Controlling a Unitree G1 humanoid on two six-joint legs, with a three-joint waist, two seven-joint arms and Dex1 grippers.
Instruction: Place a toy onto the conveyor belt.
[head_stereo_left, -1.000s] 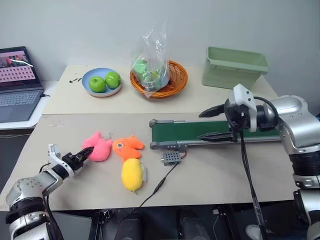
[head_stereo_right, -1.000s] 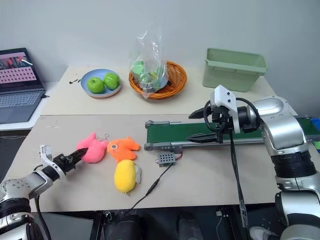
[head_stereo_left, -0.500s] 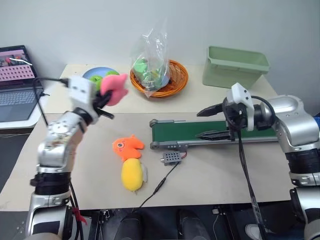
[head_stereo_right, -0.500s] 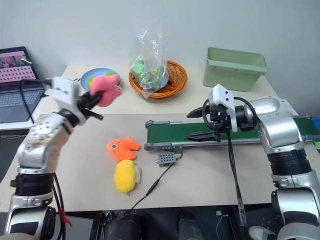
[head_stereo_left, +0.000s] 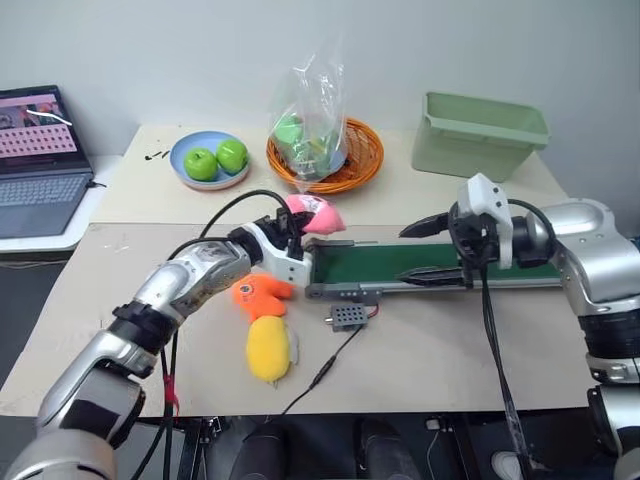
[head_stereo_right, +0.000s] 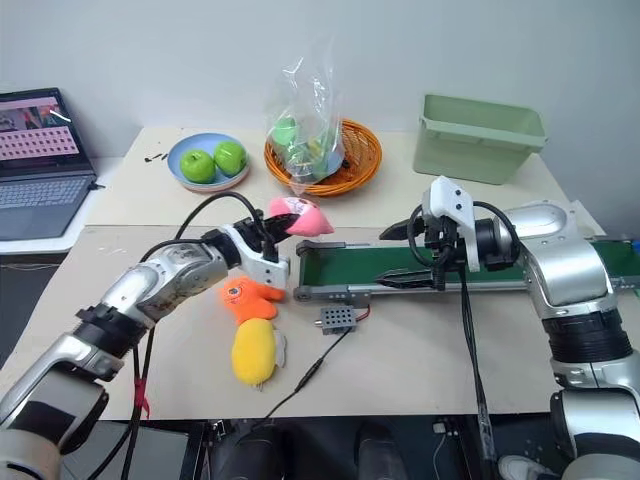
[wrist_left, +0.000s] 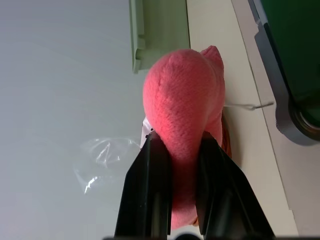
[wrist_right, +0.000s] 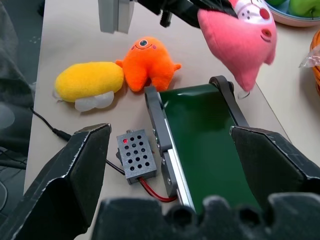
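My left gripper (head_stereo_left: 296, 226) is shut on the pink plush toy (head_stereo_left: 313, 216), holding it in the air just beyond the left end of the conveyor belt (head_stereo_left: 400, 264). In the left wrist view the toy (wrist_left: 184, 110) bulges out between the two black fingers (wrist_left: 149, 200). The right wrist view shows the toy (wrist_right: 240, 40) hanging over the belt's end roller (wrist_right: 222, 90). My right gripper (head_stereo_left: 430, 248) hovers open above the middle of the green belt, with nothing between its fingers.
An orange plush fish (head_stereo_left: 258, 292) and a yellow oval plush (head_stereo_left: 266, 348) lie on the table left of the belt. The grey control box (head_stereo_left: 344, 317) and its cable sit in front. Behind are a blue plate of green apples (head_stereo_left: 208, 160), an orange basket (head_stereo_left: 325, 160), a green bin (head_stereo_left: 478, 135) and a laptop (head_stereo_left: 38, 160).
My left arm has lifted the pink toy off the table and swung it right and forward, from beside the orange fish to the belt's left end. The right arm has stayed put.
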